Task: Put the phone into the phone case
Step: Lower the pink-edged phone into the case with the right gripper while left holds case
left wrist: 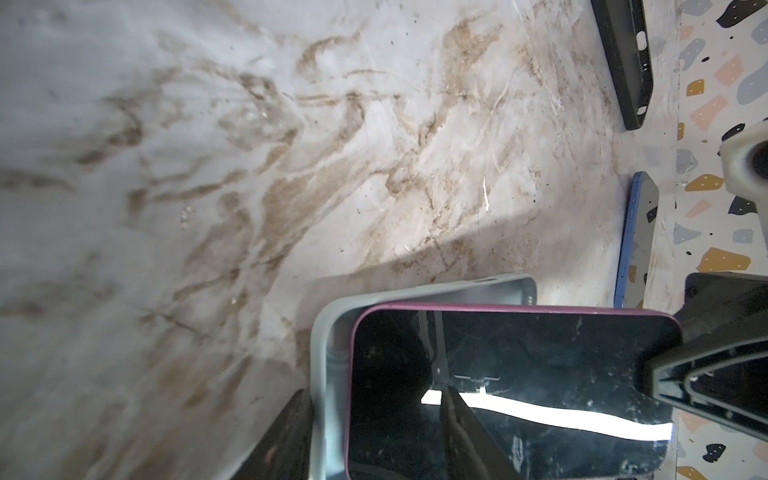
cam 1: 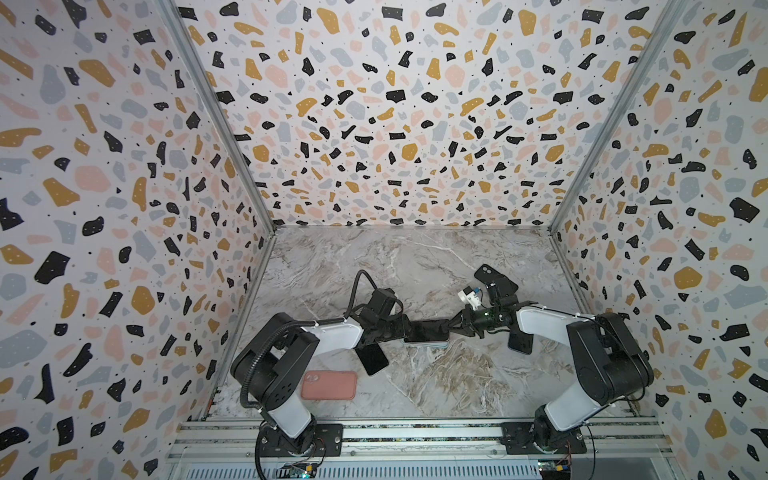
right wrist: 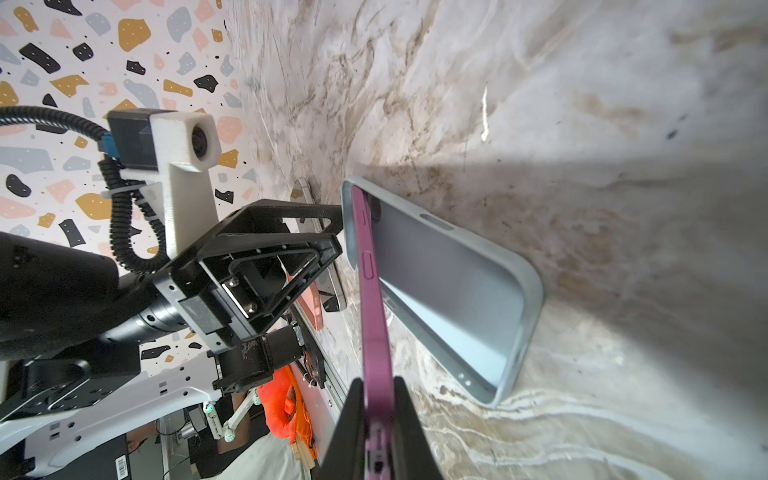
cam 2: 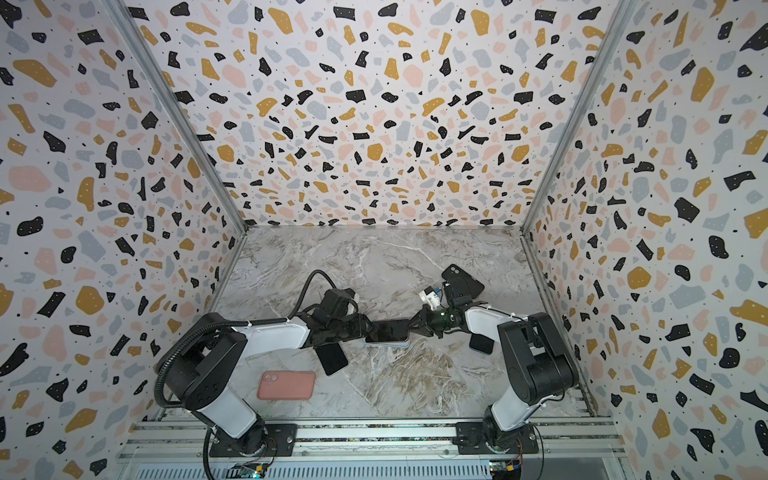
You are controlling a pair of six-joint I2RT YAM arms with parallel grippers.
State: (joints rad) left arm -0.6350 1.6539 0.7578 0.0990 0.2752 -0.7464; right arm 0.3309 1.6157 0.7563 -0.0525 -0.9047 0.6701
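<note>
**Phone (left wrist: 519, 374) tilted over grey case (right wrist: 449, 299), one end pinched**

Below the front of the counter (cam 1: 415, 257), a barcode label (right wrist: 121, 462) is too small to read. Nearest the rail, a pink case (cam 1: 329, 385) lies flat by the left arm's base, with two round lens marks at one end. Just beyond it, a dark phone (cam 1: 372, 360) lies partly hidden under the left arm.

At mid-counter, the phone faces up, showing a dark, smudged screen and a purple rim with side buttons. Its left end meets the left end of the grey case. The case lies open side up on the counter. The phone's right end is raised clear of the case. The right tool (right wrist: 378, 388) is clamped on that raised end, one jaw on each face. The left tool (right wrist: 340, 227) sits at the case's left short end with its jaws part-way apart. Whether they press on anything cannot be told.

A blue-edged phone (cam 1: 520, 344) shows only in part from under the right arm. Farthest back, a black case (cam 1: 484, 274) lies partly covered by the right wrist camera.
</note>
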